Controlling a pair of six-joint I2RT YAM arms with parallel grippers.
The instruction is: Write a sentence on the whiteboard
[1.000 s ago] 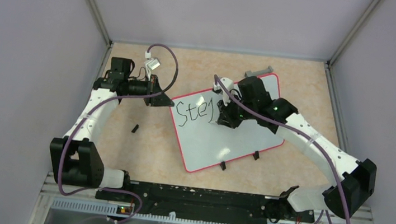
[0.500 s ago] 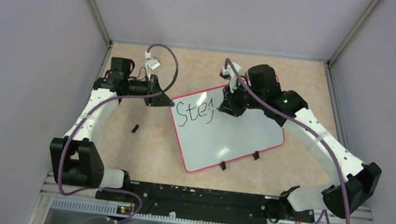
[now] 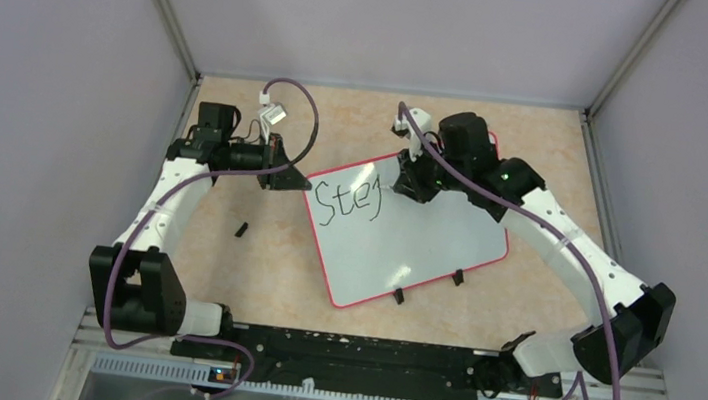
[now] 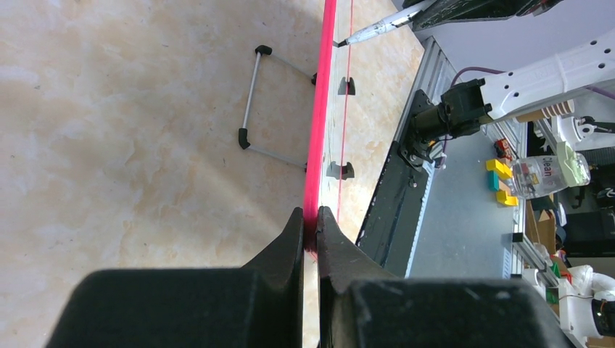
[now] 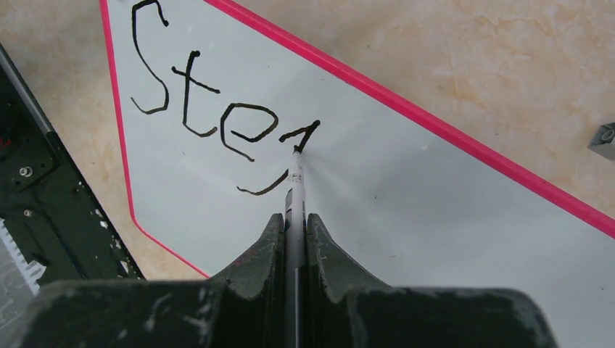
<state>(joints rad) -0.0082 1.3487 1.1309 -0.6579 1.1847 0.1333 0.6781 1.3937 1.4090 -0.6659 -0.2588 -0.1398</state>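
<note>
Left gripper jaws clamped on whiteboard rim, marker tip at far end

— What do we see?
— The whiteboard, white, pink-rimmed, propped up and skewed.
— Any writing?
— We read the sentence: black "Ste" at its nine o'clock end.

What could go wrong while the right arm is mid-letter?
1. The left gripper pinches only the thin rim of the whiteboard; pressure from the marker could pivot it.
2. That marker sits in a narrow pinch of the right gripper; it might slip or tilt, distorting the sentence.
</note>
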